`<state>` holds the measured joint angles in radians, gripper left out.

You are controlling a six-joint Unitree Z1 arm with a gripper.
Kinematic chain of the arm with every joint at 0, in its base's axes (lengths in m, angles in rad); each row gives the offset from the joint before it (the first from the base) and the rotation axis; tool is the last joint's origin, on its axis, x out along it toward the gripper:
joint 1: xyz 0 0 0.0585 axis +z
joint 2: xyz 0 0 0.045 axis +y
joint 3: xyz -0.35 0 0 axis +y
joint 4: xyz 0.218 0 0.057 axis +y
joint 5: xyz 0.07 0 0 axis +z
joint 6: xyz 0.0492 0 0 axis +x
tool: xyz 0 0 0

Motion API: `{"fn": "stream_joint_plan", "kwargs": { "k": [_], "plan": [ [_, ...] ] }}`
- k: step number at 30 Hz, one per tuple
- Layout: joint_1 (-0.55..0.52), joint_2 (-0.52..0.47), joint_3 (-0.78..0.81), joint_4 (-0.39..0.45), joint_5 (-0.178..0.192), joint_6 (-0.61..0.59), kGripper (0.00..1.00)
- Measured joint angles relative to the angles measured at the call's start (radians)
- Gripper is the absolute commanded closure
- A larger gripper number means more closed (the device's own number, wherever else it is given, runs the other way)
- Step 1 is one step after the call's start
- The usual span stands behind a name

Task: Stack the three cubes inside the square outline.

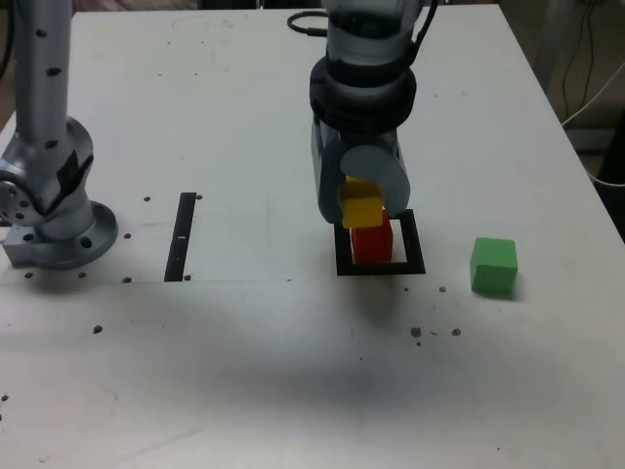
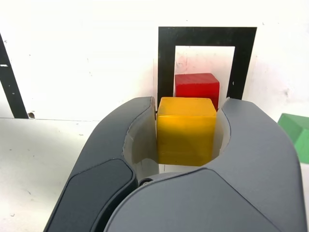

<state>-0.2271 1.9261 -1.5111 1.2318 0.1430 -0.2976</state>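
My gripper (image 1: 363, 200) is shut on the yellow cube (image 1: 361, 207), whose sides sit against both jaws in the wrist view (image 2: 186, 130). The yellow cube hangs just over the red cube (image 1: 371, 241), shifted a little to the exterior view's left; I cannot tell whether they touch. The red cube (image 2: 197, 87) stands inside the square outline (image 1: 381, 269), a black frame with a white centre (image 2: 207, 36). The green cube (image 1: 493, 265) rests on the table outside the outline, to the exterior view's right, and its corner shows in the wrist view (image 2: 295, 133).
A narrow black strip (image 1: 182, 236) lies on the white table at the exterior view's left. The arm's grey base (image 1: 49, 195) is bolted at the far left edge. Cables (image 1: 308, 20) hang beyond the table's right edge.
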Motion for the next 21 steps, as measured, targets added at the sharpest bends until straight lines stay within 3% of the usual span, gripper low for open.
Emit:
{"fn": "stream_joint_plan", "kwargs": {
  "k": [21],
  "plan": [
    [0.007, 0.017, 0.032, -0.06, 0.019, 0.001, 0.76]
  ]
}}
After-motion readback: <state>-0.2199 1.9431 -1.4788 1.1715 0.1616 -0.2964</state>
